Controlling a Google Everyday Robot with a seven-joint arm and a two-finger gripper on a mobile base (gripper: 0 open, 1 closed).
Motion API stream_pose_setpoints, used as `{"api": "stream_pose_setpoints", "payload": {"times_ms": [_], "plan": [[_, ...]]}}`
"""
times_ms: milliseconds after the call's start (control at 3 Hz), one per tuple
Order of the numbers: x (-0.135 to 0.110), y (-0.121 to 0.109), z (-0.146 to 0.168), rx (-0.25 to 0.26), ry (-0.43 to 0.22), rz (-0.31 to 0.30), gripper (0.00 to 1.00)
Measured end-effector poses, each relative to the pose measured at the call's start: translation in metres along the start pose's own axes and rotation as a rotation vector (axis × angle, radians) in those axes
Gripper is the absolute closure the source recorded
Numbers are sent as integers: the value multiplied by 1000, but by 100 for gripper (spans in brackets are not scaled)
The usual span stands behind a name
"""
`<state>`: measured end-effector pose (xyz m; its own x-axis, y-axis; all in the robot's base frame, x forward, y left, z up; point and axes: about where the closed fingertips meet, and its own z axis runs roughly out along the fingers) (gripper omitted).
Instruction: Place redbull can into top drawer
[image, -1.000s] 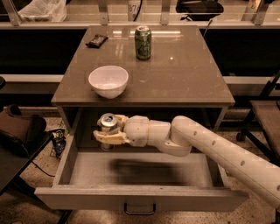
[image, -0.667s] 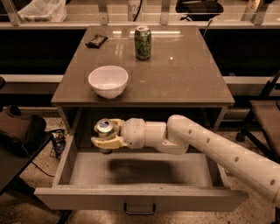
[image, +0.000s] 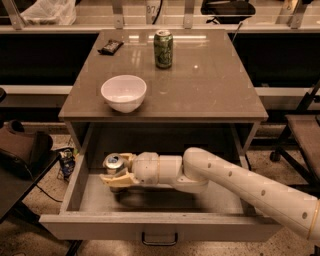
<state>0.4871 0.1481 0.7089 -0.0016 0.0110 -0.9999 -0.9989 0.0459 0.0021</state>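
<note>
**STATUS: DOWNWARD SHIFT**

The gripper (image: 117, 176) has moved down and slightly left, carrying the redbull can (image: 114, 162) into the top drawer (image: 160, 226) near its left side. The fingers pinch the can upright. On the surface (image: 210, 90), a white bowl (image: 124, 92) sits near the front-left corner.

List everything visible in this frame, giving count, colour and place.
slim silver-and-blue metal redbull can: one, silver top showing, in the drawer's left part
wide light-grey top drawer: one, pulled open below the tabletop
short green metal can: one, upright, tabletop back centre
round white bowl: one, tabletop front left
dark wrapped snack bar: one, tabletop back left
brown-grey square table: one, centre
white robot arm: one, reaching in from the right
gripper: one, tan fingers, closed on the can inside the drawer
</note>
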Motion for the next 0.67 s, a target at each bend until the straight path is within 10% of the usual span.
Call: {"api": "stream_pose_setpoints", "payload": {"times_ms": [667], "plan": [[14, -2, 2, 41, 3, 33, 82]]}}
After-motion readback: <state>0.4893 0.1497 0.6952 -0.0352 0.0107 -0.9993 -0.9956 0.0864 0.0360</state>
